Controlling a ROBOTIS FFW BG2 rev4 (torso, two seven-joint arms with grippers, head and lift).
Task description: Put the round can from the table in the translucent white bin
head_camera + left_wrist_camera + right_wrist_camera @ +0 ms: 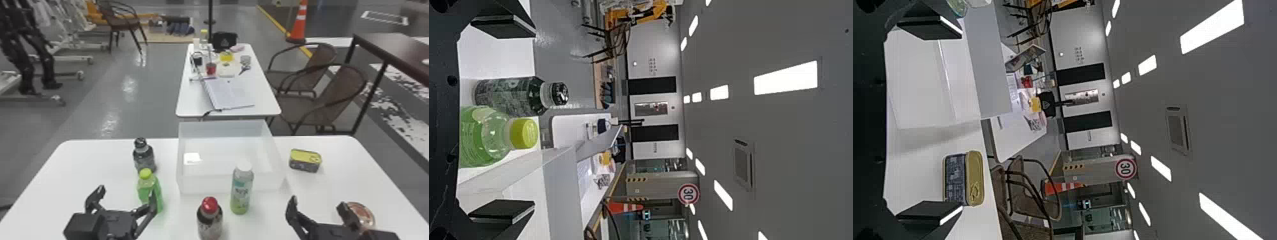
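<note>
Open on both sides, nothing held

The left gripper (126,195) and right gripper (317,206) hold their fingers wide apart, gripping nothing. One round can (366,214) sits near right on the table (102,159), partly behind a right finger. Four bottles (241,194), one rectangular tin (305,160), one bin (204,187).

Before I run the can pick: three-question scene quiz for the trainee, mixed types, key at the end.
1. Multiple choice: which gripper is nearer the round can? A) left B) right
2. True or false: the rectangular tin is inside the translucent white bin.
3. Fill in: in the head view, the bottle closest to the bottom edge has a ____ cap.

Key: 1 B, the right gripper; 2 false, the rectangular tin sits on the table; 3 red.
</note>
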